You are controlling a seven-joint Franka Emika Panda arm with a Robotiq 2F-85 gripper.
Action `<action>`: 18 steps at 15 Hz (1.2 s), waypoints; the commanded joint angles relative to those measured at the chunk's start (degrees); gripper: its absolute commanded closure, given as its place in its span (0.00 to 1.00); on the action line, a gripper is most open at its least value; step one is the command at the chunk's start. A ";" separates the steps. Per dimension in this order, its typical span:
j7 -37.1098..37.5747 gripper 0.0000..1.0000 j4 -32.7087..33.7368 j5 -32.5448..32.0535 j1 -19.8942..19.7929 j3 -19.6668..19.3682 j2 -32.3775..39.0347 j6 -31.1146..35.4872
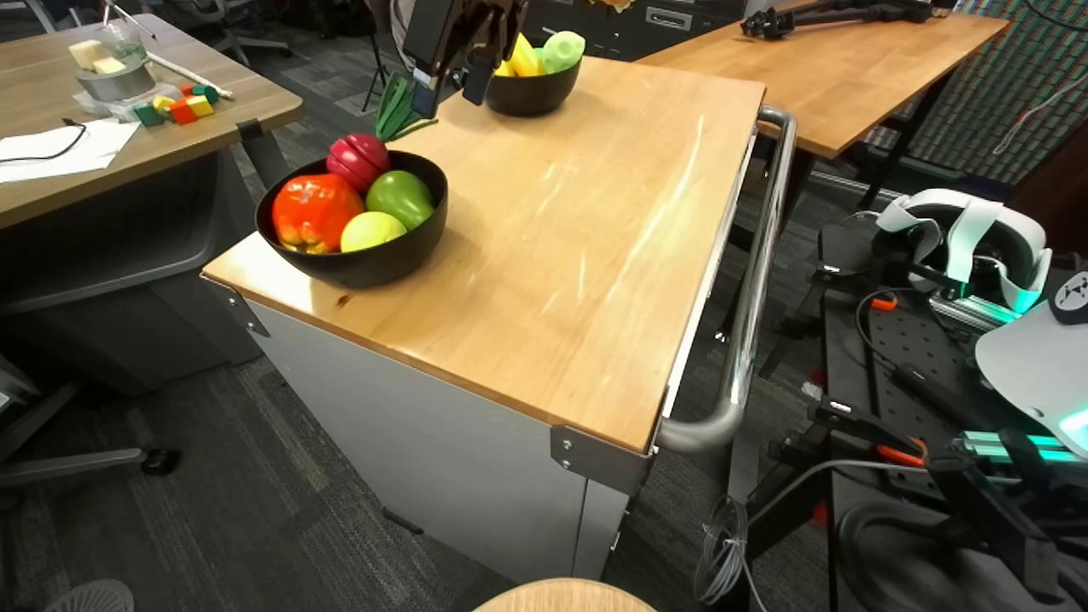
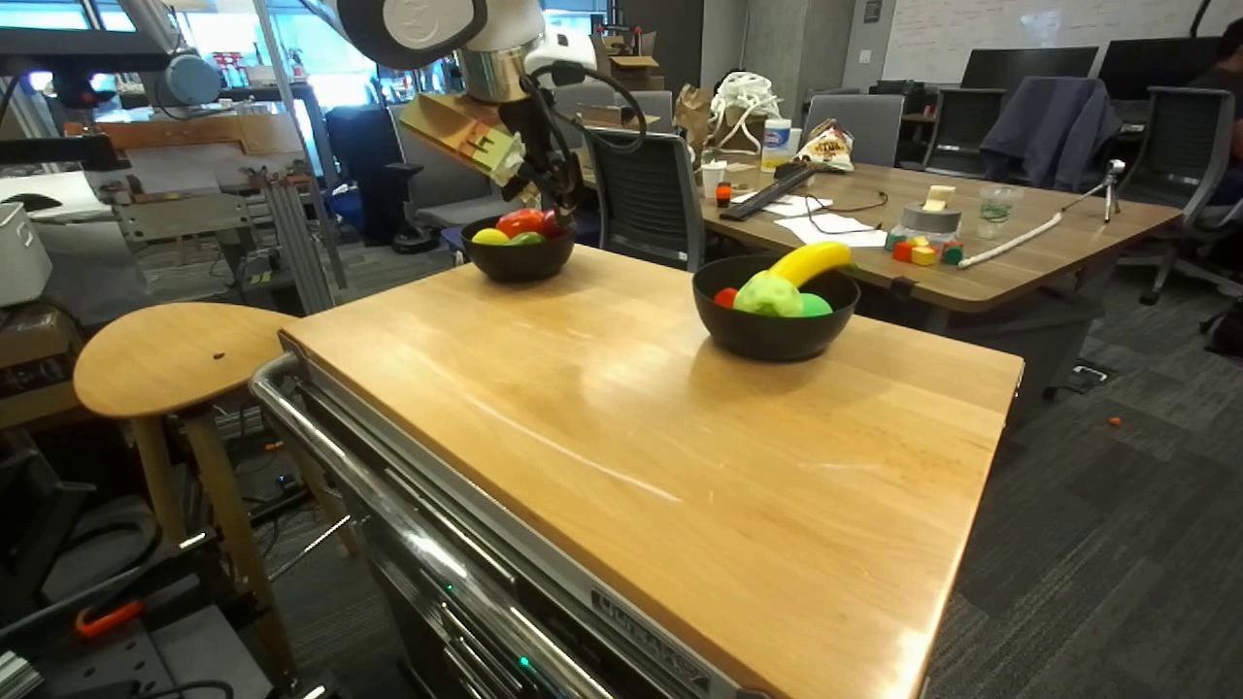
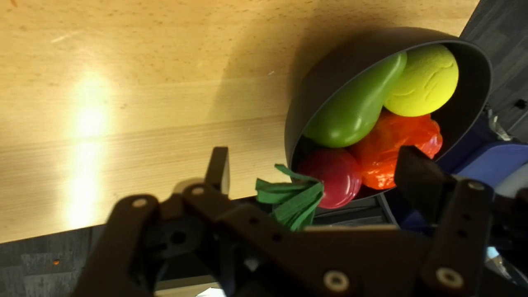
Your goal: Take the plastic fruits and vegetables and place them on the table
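Two bowls (image 2: 774, 338) on table (image 2: 621, 417), apart — produce (image 2: 809, 260) in both

Site: robotics lab set in an office room. Office signs, in an exterior view: mesh-backed chairs (image 2: 649, 194), dark monitors (image 2: 1029, 63), a long wooden desk (image 2: 1068, 243) and a whiteboard (image 2: 1029, 24) (faintly scribbled on), with grey patterned carpet (image 1: 280, 493) visible in both exterior views. Lab signs: a jointed robot arm (image 2: 490, 68), a white headset (image 1: 973, 234) on a black stand (image 1: 918, 331), and a loose coil of grey cable (image 1: 724, 561).

Clear table (image 2: 621, 316) between black bowls (image 2: 520, 264) (image 2: 777, 336)
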 commanded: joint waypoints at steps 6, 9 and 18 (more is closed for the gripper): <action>-3.08 0.00 0.76 -2.66 -0.64 3.01 2.87 9.69; -2.39 0.00 1.13 -4.38 0.48 1.60 3.95 12.68; -2.20 0.81 2.03 -4.60 0.36 1.44 5.58 13.93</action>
